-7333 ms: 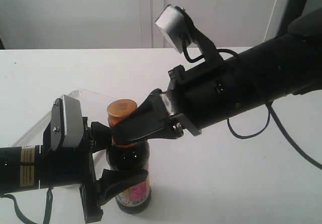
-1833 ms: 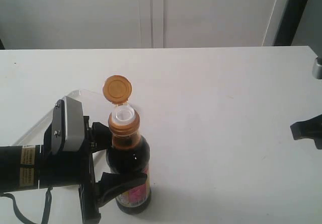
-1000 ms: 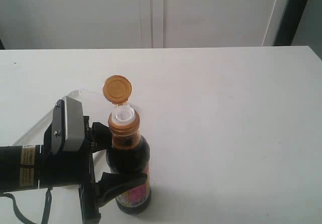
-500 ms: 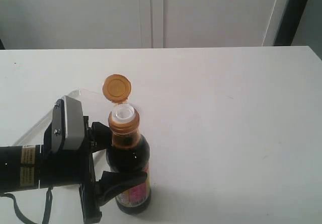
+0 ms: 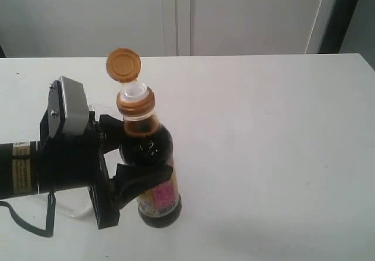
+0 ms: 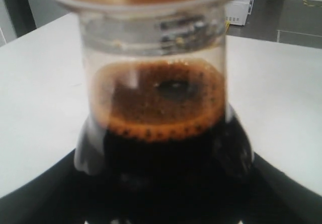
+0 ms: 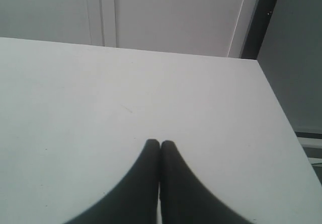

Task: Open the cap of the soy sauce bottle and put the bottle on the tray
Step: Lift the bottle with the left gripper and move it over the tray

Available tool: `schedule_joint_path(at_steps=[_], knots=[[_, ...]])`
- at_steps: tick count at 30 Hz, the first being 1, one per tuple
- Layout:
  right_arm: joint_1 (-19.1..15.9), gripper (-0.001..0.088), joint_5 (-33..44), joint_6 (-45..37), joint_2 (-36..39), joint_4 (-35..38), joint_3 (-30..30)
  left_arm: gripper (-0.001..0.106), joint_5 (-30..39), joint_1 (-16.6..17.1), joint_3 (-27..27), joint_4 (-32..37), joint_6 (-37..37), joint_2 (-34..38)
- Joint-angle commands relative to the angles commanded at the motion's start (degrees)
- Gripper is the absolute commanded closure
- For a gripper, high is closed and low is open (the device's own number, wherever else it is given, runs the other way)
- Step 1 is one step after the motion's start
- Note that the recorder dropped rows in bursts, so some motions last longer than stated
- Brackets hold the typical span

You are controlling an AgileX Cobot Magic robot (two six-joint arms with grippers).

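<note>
A plain white counter (image 5: 275, 155) lies under soft, even light, with a pale wall (image 5: 252, 14) rising behind its far edge, split by a narrow vertical seam (image 5: 176, 17), a dark upright post (image 5: 335, 14) beyond its far right corner, and dark grey floor (image 6: 297, 12) past one side.

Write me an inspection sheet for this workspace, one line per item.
Surface: white table, matte, even.
Soy sauce bottle: upright, dark liquid inside, gripped at its body.
Cap: flipped open on its hinge, white spout exposed.
Tray: mostly hidden behind the left arm; only an edge shows; whether the bottle stands on it cannot be told.
Clutter: nothing seen.
Left gripper: shut on the bottle.
Right gripper: shut, empty, above bare table, outside the exterior view.
Cables: black cable looping below the left arm.
Surroundings: pale wall panels, dark post.
</note>
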Motion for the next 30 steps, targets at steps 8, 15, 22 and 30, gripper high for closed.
schedule_joint_path(at_steps=[8, 15, 22, 30], knots=[[0.0, 0.0868, 0.0, 0.0, 0.0, 0.0, 0.0, 0.105, 6.9, 0.0, -4.2, 1.7, -5.8, -2.4], [0.0, 0.0868, -0.1, 0.0, 0.0, 0.0, 0.0, 0.105, 11.8, 0.1, -7.7, 2.1, -7.6, -4.0], [0.0, 0.0868, -0.1, 0.0, 0.0, 0.0, 0.0, 0.105, 14.7, 0.1, -8.9, 1.7, -7.0, -4.5], [0.0, 0.0868, -0.2, 0.0, 0.0, 0.0, 0.0, 0.105, 13.5, 4.0, -8.9, 1.4, -7.1, -4.5]])
